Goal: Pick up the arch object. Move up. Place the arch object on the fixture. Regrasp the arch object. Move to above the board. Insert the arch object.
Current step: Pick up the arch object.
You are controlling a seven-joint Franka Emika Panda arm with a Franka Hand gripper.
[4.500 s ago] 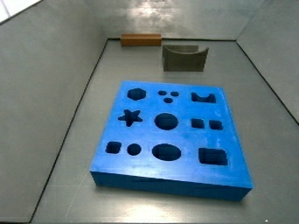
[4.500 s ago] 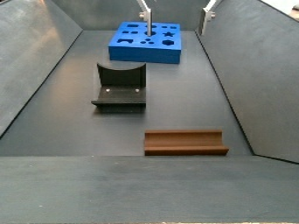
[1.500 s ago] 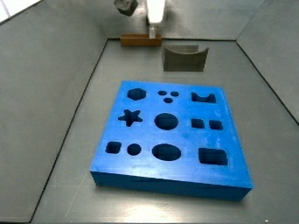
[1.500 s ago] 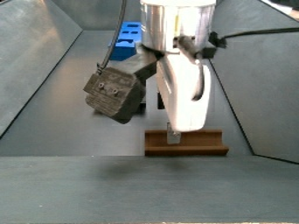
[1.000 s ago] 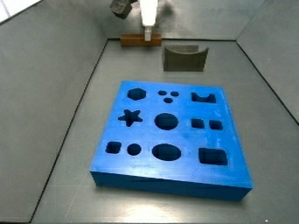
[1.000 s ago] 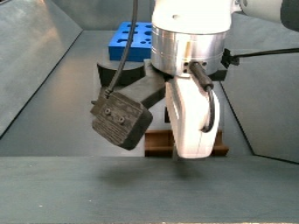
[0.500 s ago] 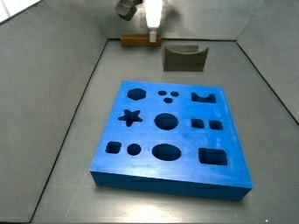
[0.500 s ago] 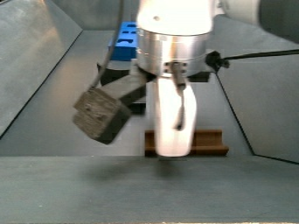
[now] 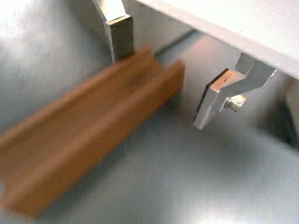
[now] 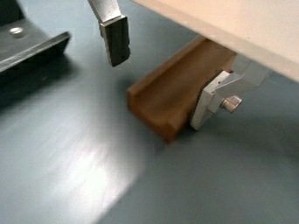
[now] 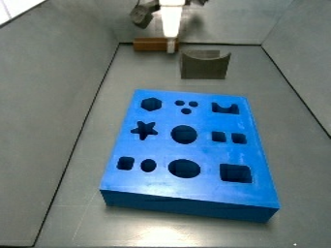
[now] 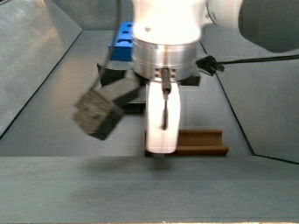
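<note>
Pincer [image 9: 163, 57] of the robot arm hangs low over the far end of a grey, walled floor, directly above the arch object [image 9: 87, 144]. Its jaws stand open, nothing clamped between them. In both wrist views the two silver fingers [image 10: 114, 35] straddle the orange-brown block: one finger sits off one long side, clear of the wood, and the other finger [image 10: 218, 98] sits right against the opposite long side; whether it touches cannot be told. The block lies flat on the floor, long and narrow, with a groove running along its upper face.

In a side view the arch object [image 11: 151, 44] lies at about 12 o'clock on the floor, close to the back wall, with the pincer [image 11: 167, 37] coming down on its right end. The fixture [image 11: 204, 64], a dark squat block with a dip in its top, stands just beside it at about 1 o'clock. The board [image 11: 189, 149], a large bright blue slab with many shaped holes, fills the middle of the floor, well apart from both.

In a side view from the opposite end, the arm's white body hides most of the fixture and board [image 12: 121, 44]; the arch object [image 12: 198, 143] shows behind the finger.
</note>
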